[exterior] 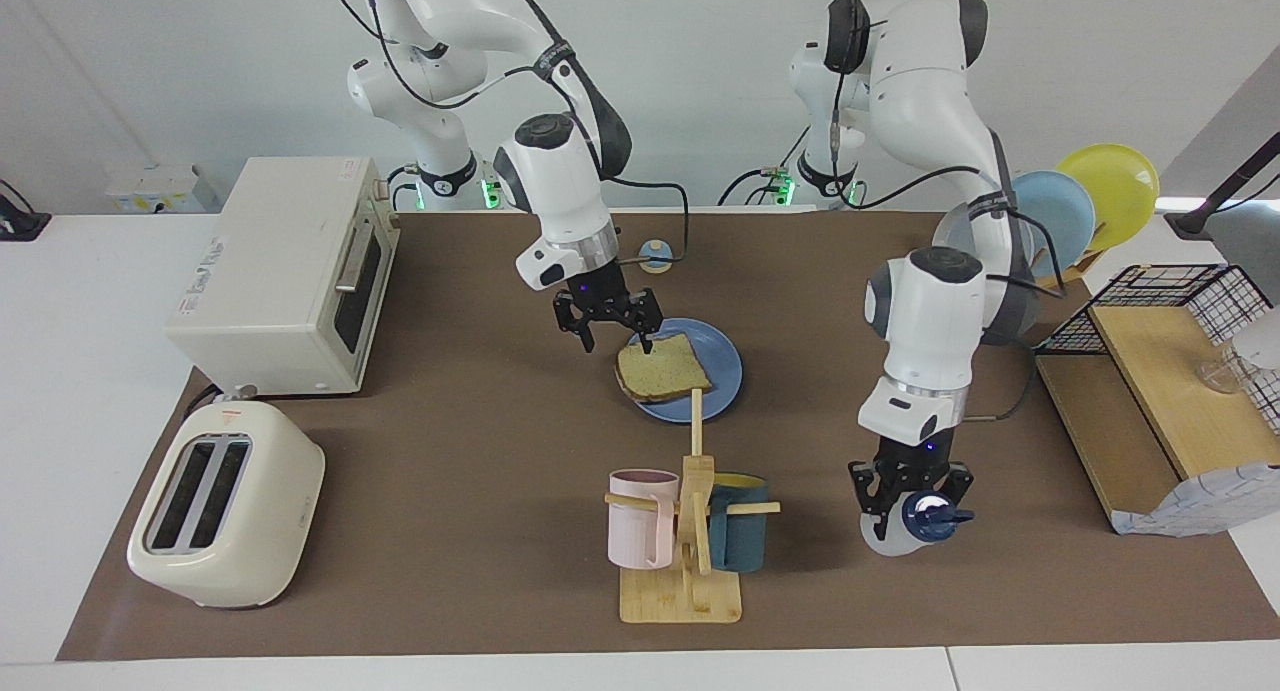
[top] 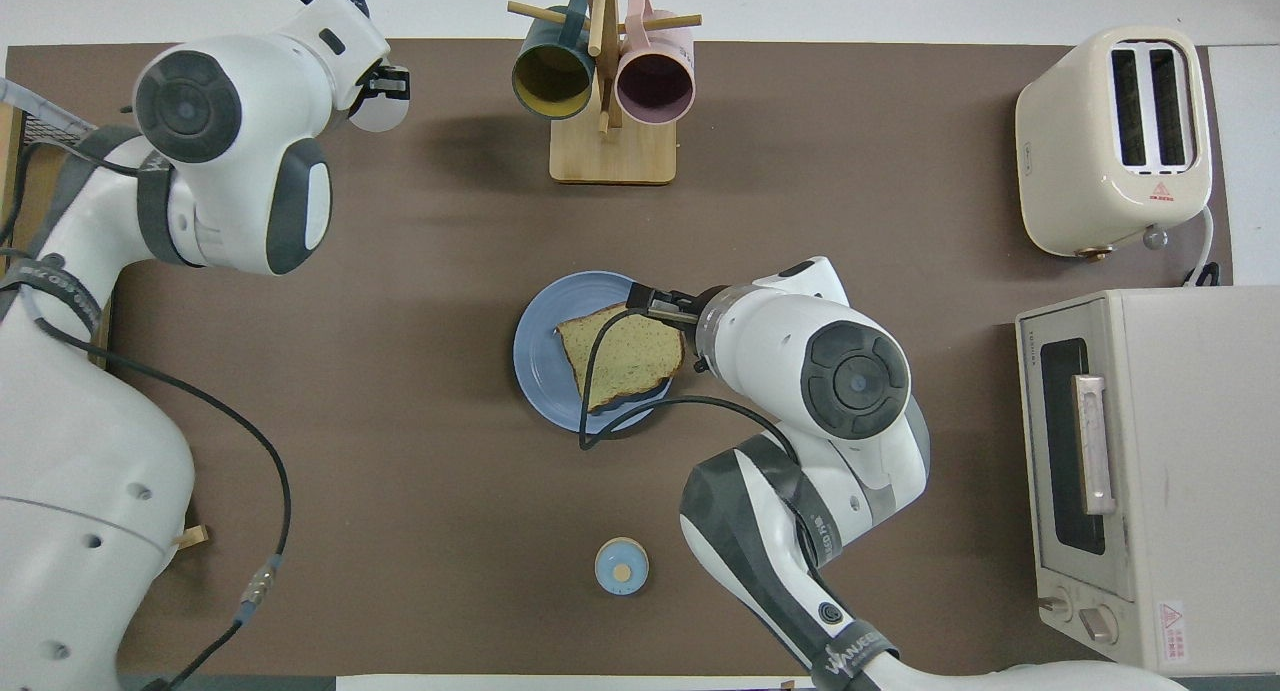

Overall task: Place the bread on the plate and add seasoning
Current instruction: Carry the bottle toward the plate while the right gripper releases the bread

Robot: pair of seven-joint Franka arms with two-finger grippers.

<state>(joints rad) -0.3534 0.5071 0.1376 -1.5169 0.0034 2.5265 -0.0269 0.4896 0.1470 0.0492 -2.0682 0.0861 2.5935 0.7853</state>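
Observation:
The bread (exterior: pixel 663 369) (top: pixel 620 356) lies flat on the blue plate (exterior: pixel 722 363) (top: pixel 540 356) in the middle of the table. My right gripper (exterior: pixel 617 343) hangs open just above the slice's edge that faces the toaster oven, with nothing between its fingers (top: pixel 648 299). My left gripper (exterior: pixel 912 493) is shut on the seasoning (exterior: pixel 888 536) (top: pixel 382 119), a whitish bottle with a navy cap (exterior: pixel 928 516). The bottle is tilted, a little above the mat beside the mug stand.
A wooden mug stand (exterior: pixel 690 571) with a pink and a teal mug stands farther from the robots than the plate. A toaster (exterior: pixel 225 516) and toaster oven (exterior: pixel 290 271) sit at the right arm's end. A small bell (exterior: pixel 655 254), a plate rack (exterior: pixel 1060 211) and a shelf (exterior: pixel 1160 391) are also there.

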